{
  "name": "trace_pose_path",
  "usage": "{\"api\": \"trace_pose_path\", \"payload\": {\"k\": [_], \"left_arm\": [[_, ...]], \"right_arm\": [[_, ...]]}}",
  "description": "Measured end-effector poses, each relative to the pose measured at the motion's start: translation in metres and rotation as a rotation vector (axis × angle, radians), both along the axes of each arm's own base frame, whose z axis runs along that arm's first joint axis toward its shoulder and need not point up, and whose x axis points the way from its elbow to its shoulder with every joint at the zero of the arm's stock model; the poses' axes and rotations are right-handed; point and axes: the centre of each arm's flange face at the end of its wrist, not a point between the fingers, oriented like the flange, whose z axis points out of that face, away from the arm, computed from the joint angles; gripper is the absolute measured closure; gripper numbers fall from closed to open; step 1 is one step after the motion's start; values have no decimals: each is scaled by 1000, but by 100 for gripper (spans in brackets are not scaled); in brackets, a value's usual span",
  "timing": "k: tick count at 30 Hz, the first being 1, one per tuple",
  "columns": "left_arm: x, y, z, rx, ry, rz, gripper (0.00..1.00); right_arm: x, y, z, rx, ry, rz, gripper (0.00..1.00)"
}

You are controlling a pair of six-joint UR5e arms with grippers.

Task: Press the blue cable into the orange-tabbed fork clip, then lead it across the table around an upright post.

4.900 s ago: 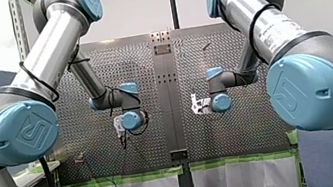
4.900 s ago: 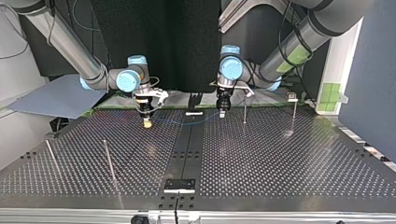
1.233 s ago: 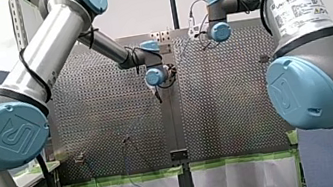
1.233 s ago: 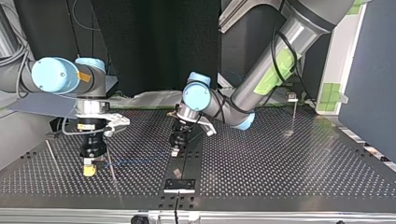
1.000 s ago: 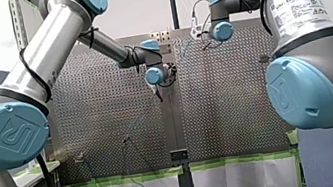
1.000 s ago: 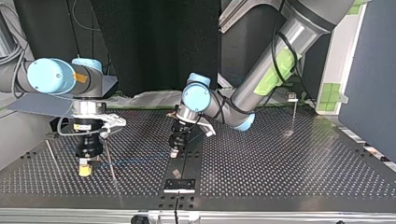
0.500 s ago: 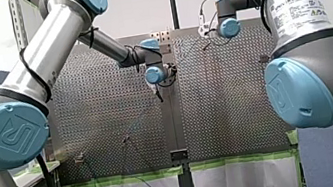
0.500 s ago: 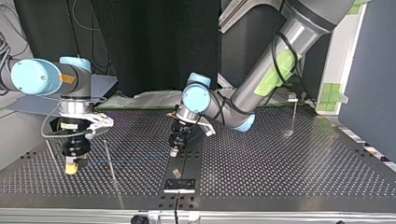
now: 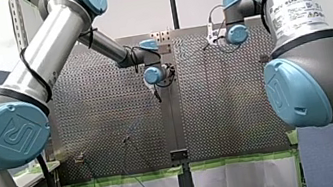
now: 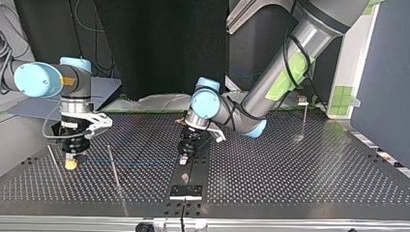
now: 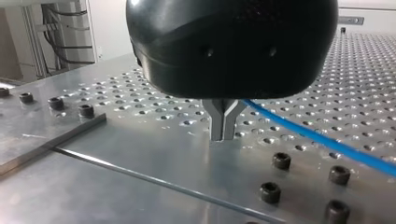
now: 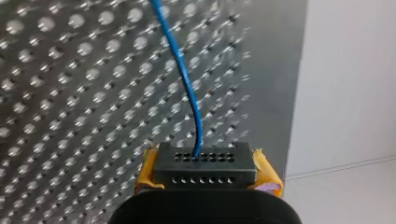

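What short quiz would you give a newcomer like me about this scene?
1. True or false: the blue cable hangs in a slack loop between the right gripper and the left gripper.
2. The right gripper's pads are: A yellow, B green, C red?
3. Fill in: in the top view, a thin upright ____ stands between the two grippers.
Key: 1 false, it runs straight; 2 A; 3 post.

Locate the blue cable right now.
Top view: the cable stretches from my right gripper at the view's left to my left gripper near the middle, crossing a post between them.
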Motion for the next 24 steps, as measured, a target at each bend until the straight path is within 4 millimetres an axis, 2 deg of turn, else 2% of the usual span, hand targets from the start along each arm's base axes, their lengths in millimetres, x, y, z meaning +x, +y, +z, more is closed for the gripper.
{"api": "trace_pose_path", "payload": {"k": [4,8,12,19,20,21,22,24], "left_arm": [[2,0,-4,0,2,1,100],[3,0,-9,1,8,-1,100],[3,0,-10,-2,12,-4,100],[-3,-4,-13,11,29,-6,100],[-4,-4,-13,17,34,-4,96],[-5,-5,-14,27,40,1,86],[-6,-5,-15,35,45,6,86],[-8,-4,-17,56,60,21,72]], "right_arm": [[-2,-2,-13,12,3,-3,100],[-4,-5,-35,44,16,-4,100],[-13,-7,-56,66,21,-17,100],[-30,-11,-79,67,19,-41,100],[-32,-12,-82,69,19,-44,100],[-34,-13,-86,72,21,-47,100],[-35,-14,-90,76,22,-49,100],[-38,-16,-100,89,27,-51,100]]}}
